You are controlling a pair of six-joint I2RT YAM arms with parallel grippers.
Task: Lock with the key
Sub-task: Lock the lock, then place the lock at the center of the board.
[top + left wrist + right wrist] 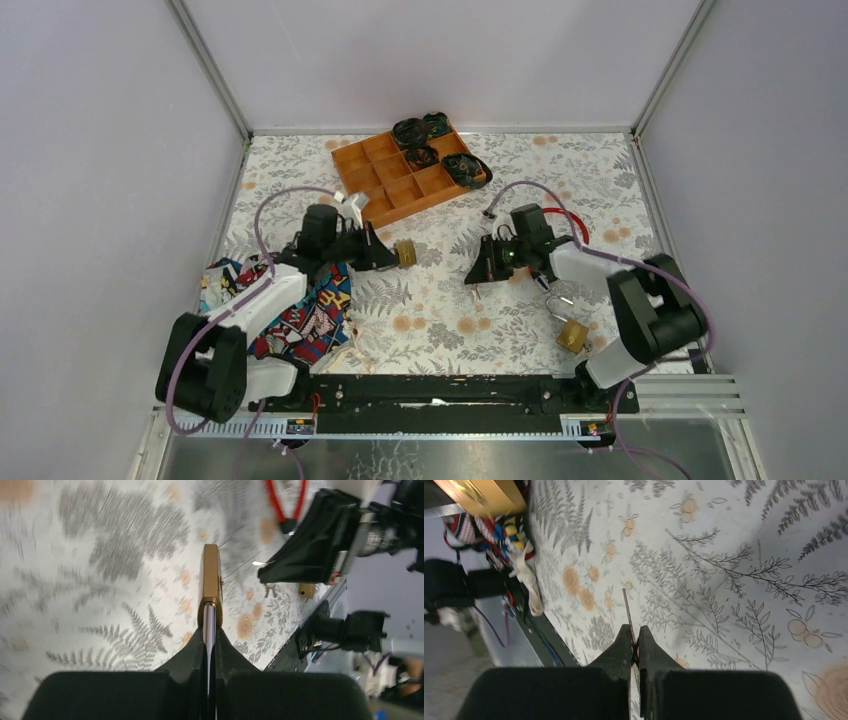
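Note:
My left gripper (383, 254) is shut on the silver shackle of a brass padlock (406, 252) and holds it off the table, body pointing right. In the left wrist view the gripper (210, 630) grips the shackle and the padlock body (210, 575) sticks out ahead, edge-on. My right gripper (478, 270) is shut on a thin key. In the right wrist view the gripper (634, 632) pinches it and the key blade (626, 609) juts out toward the padlock (484, 495) at the top left. A gap of table lies between key and padlock.
A second brass padlock (572, 335) with an open shackle lies near the right arm's base. An orange compartment tray (372, 180) holding black items stands at the back. A colourful cloth (300, 312) lies under the left arm. A red cable (572, 222) loops by the right wrist.

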